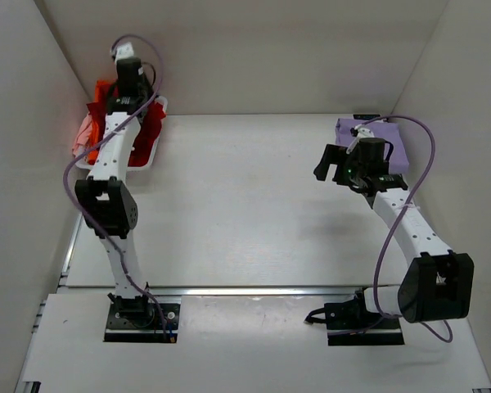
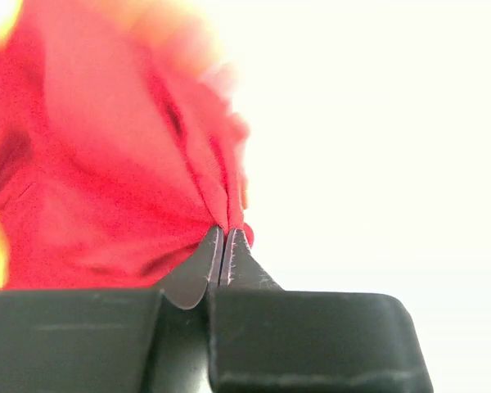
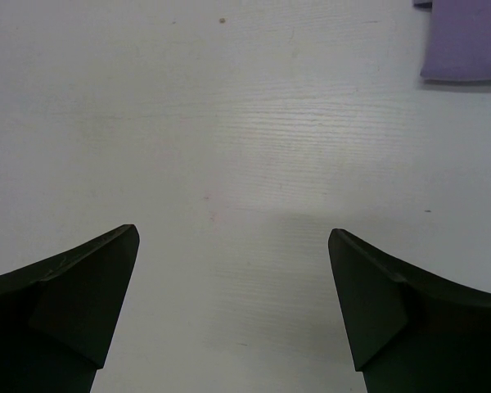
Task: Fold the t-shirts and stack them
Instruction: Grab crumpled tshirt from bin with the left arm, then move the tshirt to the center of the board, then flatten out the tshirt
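Observation:
My left gripper (image 1: 133, 102) reaches over the white basket (image 1: 146, 162) at the back left. In the left wrist view its jaws (image 2: 227, 231) are shut on a pinched fold of the red t-shirt (image 2: 106, 188), which bunches up from the fingertips. The red shirt (image 1: 152, 123) spills over the basket beside an orange one (image 1: 103, 85) and a pale pink one (image 1: 83, 131). The lavender t-shirt (image 1: 395, 141) lies folded flat at the back right and shows in the right wrist view (image 3: 466, 41). My right gripper (image 1: 326, 164) is open and empty over bare table (image 3: 233, 237), just left of the lavender shirt.
White walls close in the table at the back and on both sides. The basket stands against the left wall. Purple cables loop off both arms.

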### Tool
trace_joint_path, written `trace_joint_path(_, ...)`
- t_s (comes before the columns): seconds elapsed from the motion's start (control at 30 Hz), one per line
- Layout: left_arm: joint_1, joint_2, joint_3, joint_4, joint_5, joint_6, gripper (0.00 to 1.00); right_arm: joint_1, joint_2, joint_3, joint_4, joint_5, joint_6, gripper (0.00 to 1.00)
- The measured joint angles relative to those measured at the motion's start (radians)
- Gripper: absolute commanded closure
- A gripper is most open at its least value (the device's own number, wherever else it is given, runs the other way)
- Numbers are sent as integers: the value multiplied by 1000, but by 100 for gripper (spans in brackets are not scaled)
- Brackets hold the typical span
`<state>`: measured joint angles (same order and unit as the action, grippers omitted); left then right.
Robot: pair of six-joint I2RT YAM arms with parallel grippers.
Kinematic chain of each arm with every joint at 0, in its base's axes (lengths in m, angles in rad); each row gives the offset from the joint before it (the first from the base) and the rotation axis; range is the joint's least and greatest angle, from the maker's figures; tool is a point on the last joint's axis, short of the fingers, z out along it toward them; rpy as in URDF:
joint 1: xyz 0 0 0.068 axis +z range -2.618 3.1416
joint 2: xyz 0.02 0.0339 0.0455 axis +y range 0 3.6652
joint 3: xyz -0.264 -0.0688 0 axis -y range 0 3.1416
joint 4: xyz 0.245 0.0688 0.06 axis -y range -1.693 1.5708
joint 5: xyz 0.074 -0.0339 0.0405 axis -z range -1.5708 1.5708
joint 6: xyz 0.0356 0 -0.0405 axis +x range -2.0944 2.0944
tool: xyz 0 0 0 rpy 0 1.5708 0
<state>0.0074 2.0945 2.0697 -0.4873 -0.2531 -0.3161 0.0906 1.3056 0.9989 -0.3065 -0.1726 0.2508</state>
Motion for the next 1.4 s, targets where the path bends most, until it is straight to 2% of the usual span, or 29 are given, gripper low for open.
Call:
trace_joint_path(0.13, -206, -230, 106, 35, 38, 46, 100, 26, -49, -6, -3, 12, 23, 1)
trace_joint_path(0.27, -430, -449, 116, 87, 127, 70, 100, 55, -134, -36, -9, 28, 45, 1)
trace_joint_path(0.37, -425, -589, 44, 121, 214, 30, 100, 46, -205, -80, -11, 27, 61, 1)
trace_joint_path(0.5, -387, -713, -155, 169, 247, -6, 100, 21, -297, -146, -18, 22, 79, 1)
trace_joint_path(0.63, -388, -727, -448, 205, 285, -35, 100, 7, -347, -185, -24, 6, 90, 1)
trace_joint_path(0.67, -384, -715, -534, 225, 296, -49, 89, 8, -354, -192, -24, 2, 90, 1)
trace_joint_path(0.7, -376, -699, -628, 244, 313, -61, 65, 10, -360, -198, -24, -3, 90, 1)
trace_joint_path(0.83, -306, -629, -1049, 301, 417, -147, 50, 28, -377, -232, -26, -11, 90, 1)
trace_joint_path(0.93, -243, -648, -1286, 301, 441, -199, 44, 40, -385, -260, -29, -10, 89, 1)
trace_joint_path(1.07, -288, -744, -1361, 305, 433, -229, 39, 38, -386, -307, -23, -7, 87, 1)
trace_joint_path(1.2, -457, -831, -1359, 406, 426, -288, 38, 25, -386, -354, -21, 0, 86, 1)
trace_joint_path(1.3, -579, -797, -1340, 459, 424, -349, 38, 19, -386, -381, -2, 3, 89, 1)
trace_joint_path(1.4, -640, -697, -1300, 487, 415, -397, 37, 23, -386, -405, 11, 7, 90, 1)
